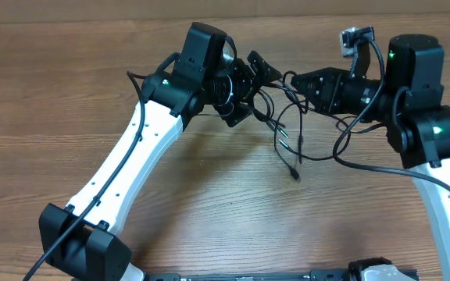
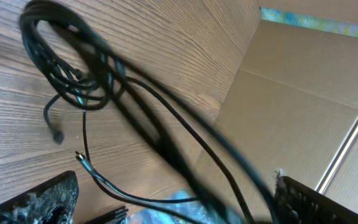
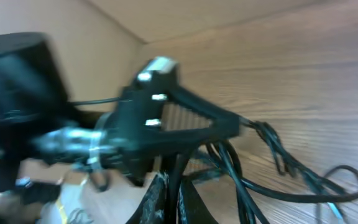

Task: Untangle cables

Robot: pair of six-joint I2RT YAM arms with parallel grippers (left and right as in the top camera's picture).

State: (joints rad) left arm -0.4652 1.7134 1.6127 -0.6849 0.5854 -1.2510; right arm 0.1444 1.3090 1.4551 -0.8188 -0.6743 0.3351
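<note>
The cables [image 1: 287, 136] are thin black cords hanging between my two grippers, with loose plug ends dangling above the wood table near the middle. My left gripper [image 1: 250, 92] is open wide; in the left wrist view [image 2: 176, 202] blurred strands run between its spread fingers, and a coiled bundle of cable [image 2: 64, 65] lies beyond. My right gripper [image 1: 291, 80] faces the left one from close by. In the right wrist view [image 3: 174, 199] its fingers are shut on a black cable strand, with more strands [image 3: 278, 155] trailing right.
The wood table [image 1: 209, 203] stretches toward the front. A cardboard wall [image 1: 92, 8] runs along the back edge and also shows in the left wrist view [image 2: 291, 93]. A thicker black wire of the right arm [image 1: 366, 164] loops over the table.
</note>
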